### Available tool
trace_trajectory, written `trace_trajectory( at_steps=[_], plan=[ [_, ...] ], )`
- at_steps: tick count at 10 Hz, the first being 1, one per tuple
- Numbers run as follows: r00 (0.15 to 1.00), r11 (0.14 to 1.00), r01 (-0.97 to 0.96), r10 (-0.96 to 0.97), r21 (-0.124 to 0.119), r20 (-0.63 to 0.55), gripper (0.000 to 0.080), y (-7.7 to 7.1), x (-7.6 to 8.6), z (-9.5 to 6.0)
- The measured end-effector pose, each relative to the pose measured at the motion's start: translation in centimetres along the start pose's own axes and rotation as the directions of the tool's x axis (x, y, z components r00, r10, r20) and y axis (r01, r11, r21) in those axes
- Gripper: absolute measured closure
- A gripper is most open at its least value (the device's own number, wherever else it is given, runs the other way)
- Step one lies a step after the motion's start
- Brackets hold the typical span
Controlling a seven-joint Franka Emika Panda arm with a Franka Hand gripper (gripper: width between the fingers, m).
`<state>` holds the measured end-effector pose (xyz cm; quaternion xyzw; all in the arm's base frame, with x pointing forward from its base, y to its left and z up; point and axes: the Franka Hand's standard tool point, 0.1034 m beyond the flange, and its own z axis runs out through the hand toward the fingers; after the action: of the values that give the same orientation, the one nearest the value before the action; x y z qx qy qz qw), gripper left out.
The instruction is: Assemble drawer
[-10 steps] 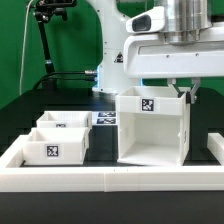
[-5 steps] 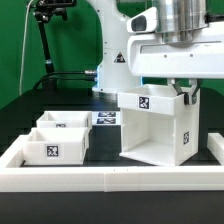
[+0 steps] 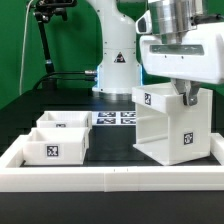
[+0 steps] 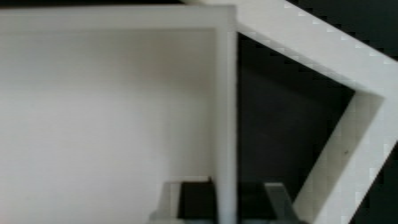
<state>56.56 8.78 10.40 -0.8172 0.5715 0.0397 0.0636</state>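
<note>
Shifted toward the exterior view's right and turned, the shell [image 3: 172, 128] stands apart from the two trays [image 3: 55, 148], with the gripper [image 3: 186, 97] at its top edge. The wrist view shows the fingers [image 4: 183, 203] clamped on the shell's thin wall.

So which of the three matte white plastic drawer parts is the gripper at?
The tall box-shaped shell: the gripper straddles its wall. Both small open-topped trays sit apart at the exterior view's left.
</note>
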Motion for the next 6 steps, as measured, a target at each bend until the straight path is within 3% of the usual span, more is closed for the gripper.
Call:
trace_trajectory(
  at_steps=[2, 6],
  plan=[
    [0.981, 0.98, -0.194, 0.195, -0.031, 0.016, 0.0762, 0.21, -0.11, -0.1],
    [0.983, 0.983, -0.18, 0.181, -0.029, 0.022, 0.0762, 0.24, -0.35, 0.06]
  ],
)
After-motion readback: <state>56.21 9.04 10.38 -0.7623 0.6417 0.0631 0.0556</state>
